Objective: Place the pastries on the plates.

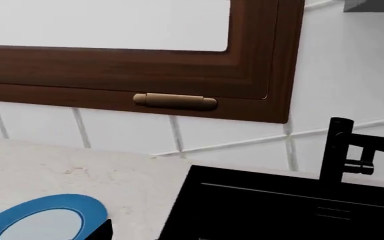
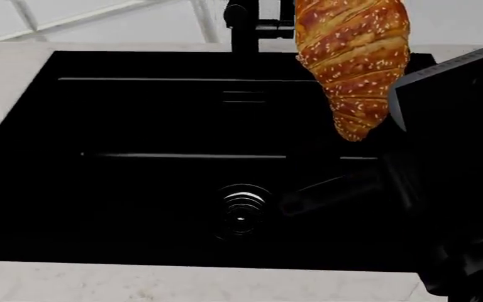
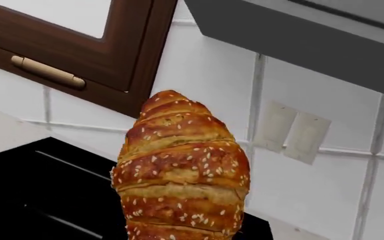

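A golden-brown croissant speckled with sesame seeds hangs in the air above the back right of the black sink. It fills the right wrist view and hides that gripper's fingers, which hold it from below. My right arm is the dark mass at the right of the head view. In the left wrist view, a plate with a wide blue rim and a pale centre lies on the light counter beside the sink. Only a dark fingertip of my left gripper shows, next to the plate's edge.
A black faucet stands behind the sink, against the white tiled wall. A brown wooden window frame with a brass handle sits above the counter. A grey cabinet or hood hangs over the right side.
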Tool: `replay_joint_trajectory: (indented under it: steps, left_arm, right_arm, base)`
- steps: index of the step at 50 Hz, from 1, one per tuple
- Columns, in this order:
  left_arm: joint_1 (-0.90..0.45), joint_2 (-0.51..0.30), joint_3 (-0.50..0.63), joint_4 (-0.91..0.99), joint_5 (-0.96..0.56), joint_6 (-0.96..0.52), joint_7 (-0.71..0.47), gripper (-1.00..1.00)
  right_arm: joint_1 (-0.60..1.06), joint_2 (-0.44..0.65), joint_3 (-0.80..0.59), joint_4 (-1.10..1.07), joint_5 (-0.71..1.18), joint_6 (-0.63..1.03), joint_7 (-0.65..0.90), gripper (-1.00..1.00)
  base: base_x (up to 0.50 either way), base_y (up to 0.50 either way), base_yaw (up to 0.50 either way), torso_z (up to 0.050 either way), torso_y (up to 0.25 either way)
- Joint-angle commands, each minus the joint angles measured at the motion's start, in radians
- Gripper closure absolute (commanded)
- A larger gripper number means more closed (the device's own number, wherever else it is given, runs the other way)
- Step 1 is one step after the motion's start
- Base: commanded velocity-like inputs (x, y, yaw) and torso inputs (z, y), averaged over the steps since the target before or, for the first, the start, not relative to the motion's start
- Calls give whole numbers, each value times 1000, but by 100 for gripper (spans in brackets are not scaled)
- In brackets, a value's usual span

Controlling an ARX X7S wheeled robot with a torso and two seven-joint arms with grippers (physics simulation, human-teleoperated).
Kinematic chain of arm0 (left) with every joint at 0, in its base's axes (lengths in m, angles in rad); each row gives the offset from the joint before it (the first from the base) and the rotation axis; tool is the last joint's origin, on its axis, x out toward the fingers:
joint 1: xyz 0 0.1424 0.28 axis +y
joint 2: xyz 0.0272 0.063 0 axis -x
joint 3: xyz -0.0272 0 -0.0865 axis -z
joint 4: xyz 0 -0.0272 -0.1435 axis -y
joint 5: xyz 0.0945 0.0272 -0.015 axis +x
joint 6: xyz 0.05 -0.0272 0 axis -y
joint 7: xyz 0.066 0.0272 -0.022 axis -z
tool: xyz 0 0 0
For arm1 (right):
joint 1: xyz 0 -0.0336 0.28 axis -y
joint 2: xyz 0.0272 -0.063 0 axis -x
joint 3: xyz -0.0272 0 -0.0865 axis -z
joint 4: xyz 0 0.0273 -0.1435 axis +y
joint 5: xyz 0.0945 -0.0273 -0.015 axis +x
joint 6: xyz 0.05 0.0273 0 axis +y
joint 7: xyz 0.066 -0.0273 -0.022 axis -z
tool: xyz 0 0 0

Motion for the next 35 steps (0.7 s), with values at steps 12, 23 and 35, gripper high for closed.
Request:
replay_joint_trajectory:
  steps: [12,23,35]
  left_arm:
    - [21,-9,-13,4,-2,8,3,-100]
    - [14,0,-6,-3,2,1,6,-100]
    - [-1,7,2,-5,-3,-10,5,-100]
  right_arm:
    - [19,0,-13,-6,0,8,8,100]
    - [12,1,-18,-4,-15,-1,-2,100]
    - [22,7,-21,-3,-3,-1,6,100]
  base:
    - [0,500,0,0,0]
    - [0,500,0,0,0]
    - [0,500,0,0,1]
